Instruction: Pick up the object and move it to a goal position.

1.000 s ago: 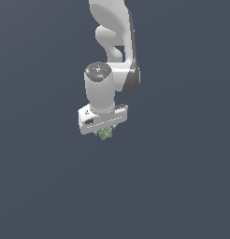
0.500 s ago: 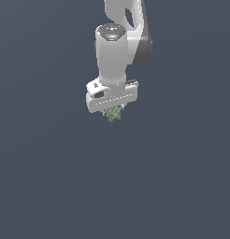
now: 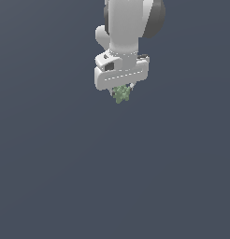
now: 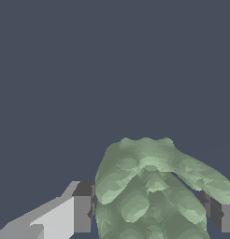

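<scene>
The object (image 3: 121,94) is a tiny mottled pale-green lumpy thing. It hangs just under the white gripper (image 3: 120,93) in the upper middle of the exterior view, well above the dark ground. In the wrist view the object (image 4: 149,191) fills the space between the two dark-tipped fingers (image 4: 82,212), which press on both its sides. The gripper is shut on the object. Most of the fingers are hidden behind the white hand in the exterior view.
The white arm (image 3: 128,23) rises out of the exterior view's top edge. Around it is only a plain dark grey-blue surface (image 3: 65,177), with no other objects or goal marker in view.
The arm with the object in its gripper has risen and shifted toward the exterior view's right. The grip on the object has not changed.
</scene>
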`<action>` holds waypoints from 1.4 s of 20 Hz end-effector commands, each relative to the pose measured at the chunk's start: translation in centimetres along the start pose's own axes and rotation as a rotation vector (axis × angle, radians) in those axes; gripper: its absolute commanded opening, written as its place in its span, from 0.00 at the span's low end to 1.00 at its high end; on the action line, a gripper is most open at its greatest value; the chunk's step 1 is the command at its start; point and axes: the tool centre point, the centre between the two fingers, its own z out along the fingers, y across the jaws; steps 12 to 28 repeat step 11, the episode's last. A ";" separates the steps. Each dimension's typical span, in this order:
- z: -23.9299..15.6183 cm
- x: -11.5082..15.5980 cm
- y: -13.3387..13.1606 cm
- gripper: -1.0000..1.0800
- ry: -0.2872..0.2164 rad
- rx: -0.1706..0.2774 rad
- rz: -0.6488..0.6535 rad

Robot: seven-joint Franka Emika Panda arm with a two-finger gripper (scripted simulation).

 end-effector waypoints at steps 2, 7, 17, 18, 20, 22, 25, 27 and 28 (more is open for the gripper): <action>-1.7 -0.7 -1.2 0.00 -0.001 0.000 0.000; -3.3 -1.1 -2.1 0.00 0.000 0.001 0.001; -3.7 -1.2 -2.4 0.00 0.000 0.001 0.001; -3.7 -1.2 -2.4 0.00 0.000 0.001 0.001; -3.7 -1.2 -2.4 0.00 0.000 0.001 0.001; -3.7 -1.2 -2.4 0.00 0.000 0.001 0.001; -3.7 -1.2 -2.4 0.00 0.000 0.001 0.001; -3.7 -1.2 -2.4 0.00 0.000 0.001 0.001; -3.7 -1.2 -2.4 0.00 0.000 0.001 0.001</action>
